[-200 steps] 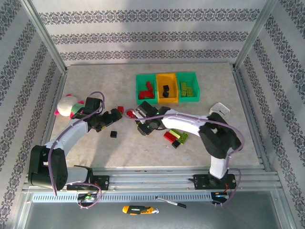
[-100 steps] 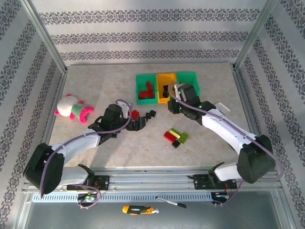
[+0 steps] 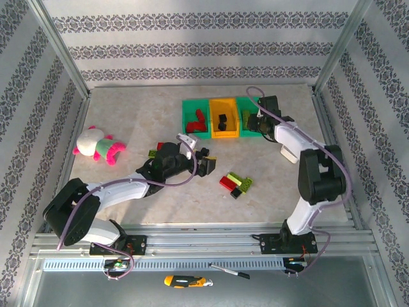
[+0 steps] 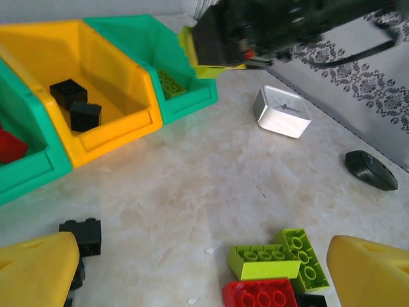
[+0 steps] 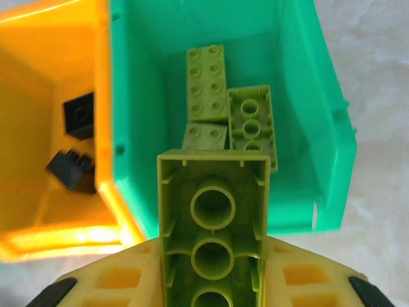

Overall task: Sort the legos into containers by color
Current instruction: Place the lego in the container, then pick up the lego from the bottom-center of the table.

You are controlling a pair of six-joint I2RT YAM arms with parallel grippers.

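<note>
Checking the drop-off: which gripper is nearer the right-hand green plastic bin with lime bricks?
Right. The right gripper hangs over the green bin, shut on a lime green brick; the left gripper sits open, well short of it.

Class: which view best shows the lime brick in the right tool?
Right wrist: the lime brick is close up, underside tubes plain. Left wrist shows its distant edge; top external shows the right tool above the right green bin.
</note>
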